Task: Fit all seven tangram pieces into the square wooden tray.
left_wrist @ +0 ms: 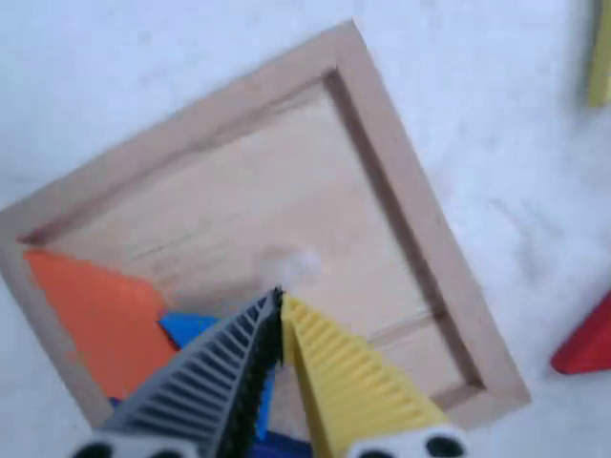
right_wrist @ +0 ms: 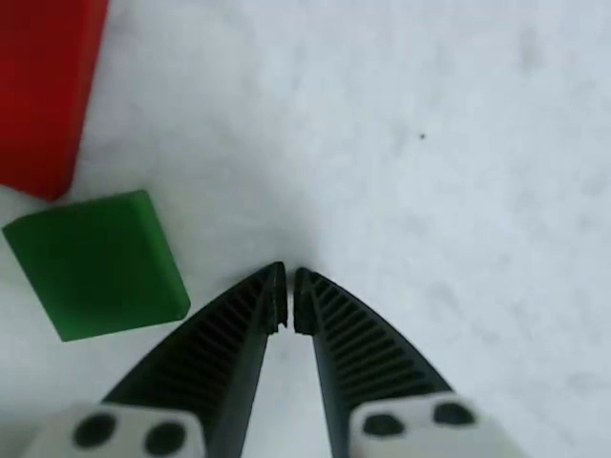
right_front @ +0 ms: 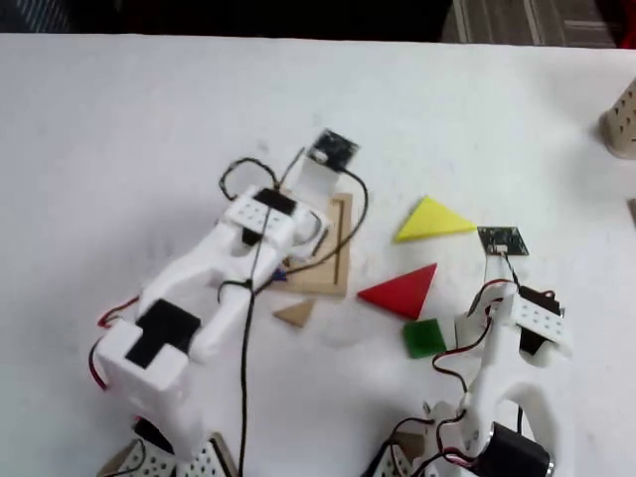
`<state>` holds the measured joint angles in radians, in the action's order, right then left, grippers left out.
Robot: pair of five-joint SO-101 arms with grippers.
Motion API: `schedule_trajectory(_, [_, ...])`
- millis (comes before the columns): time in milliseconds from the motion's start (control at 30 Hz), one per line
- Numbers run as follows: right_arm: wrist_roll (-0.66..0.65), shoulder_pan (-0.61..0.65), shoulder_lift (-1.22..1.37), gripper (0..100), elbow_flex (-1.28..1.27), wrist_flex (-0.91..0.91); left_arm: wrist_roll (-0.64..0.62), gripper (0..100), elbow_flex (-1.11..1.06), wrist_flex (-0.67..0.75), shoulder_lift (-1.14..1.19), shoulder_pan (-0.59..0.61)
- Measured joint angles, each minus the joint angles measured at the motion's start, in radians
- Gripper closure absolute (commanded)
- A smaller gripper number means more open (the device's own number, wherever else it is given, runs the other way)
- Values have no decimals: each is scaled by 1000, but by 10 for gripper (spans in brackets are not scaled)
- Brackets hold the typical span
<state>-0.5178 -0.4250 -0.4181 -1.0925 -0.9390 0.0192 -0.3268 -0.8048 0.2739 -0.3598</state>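
A white table point(right_front: 119, 119) carried everything. On it the left arm point(right_front: 199, 288) leaned over the middle, and the right arm point(right_front: 507, 378) stood at the near right corner.

The square wooden tray point(right_front: 343, 248) lay flat under the left arm, which covered most of it in the high view. The left wrist view showed its raised rim point(left_wrist: 401, 181) and mostly bare floor. The left gripper point(left_wrist: 280, 305) hung over the tray floor. Its grey and yellow fingers were pressed together at the tips, with nothing between them.

Outside the tray, to its right, lay a yellow triangle point(right_front: 432, 221) and nearer the arms a red triangle point(right_front: 402, 290). They were close to each other but not touching, and both were apart from the tray.

Inside the tray an orange parallelogram point(left_wrist: 100, 310) lay flat along one wall and into a corner. A blue piece point(left_wrist: 191, 329) lay just beside it, partly hidden under the left gripper's fingers.

A green square point(right_front: 424, 338) sat on the table just below the red triangle's tip, near it but apart. The right gripper point(right_wrist: 289, 296) hung over bare table beside this square point(right_wrist: 95, 262). Its two black fingers were drawn in to a thin slit and held nothing.

A small tan triangle point(right_front: 295, 313) lay on the table just outside the near edge of the tray.
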Motion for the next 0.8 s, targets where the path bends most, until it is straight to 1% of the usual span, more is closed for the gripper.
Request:
schedule_trajectory(100, [0,0,0,978,0,0,0,976,-54,-3,-20,-28])
schedule_trajectory(300, [0,0,0,978,0,9,2,976,-123,2,-44,-29])
schedule_trajectory(600, [-2,0,0,978,0,9,2,976,-124,0,-48,12])
schedule_trajectory(800, [-2,0,0,978,0,9,2,976,-124,0,-48,14])
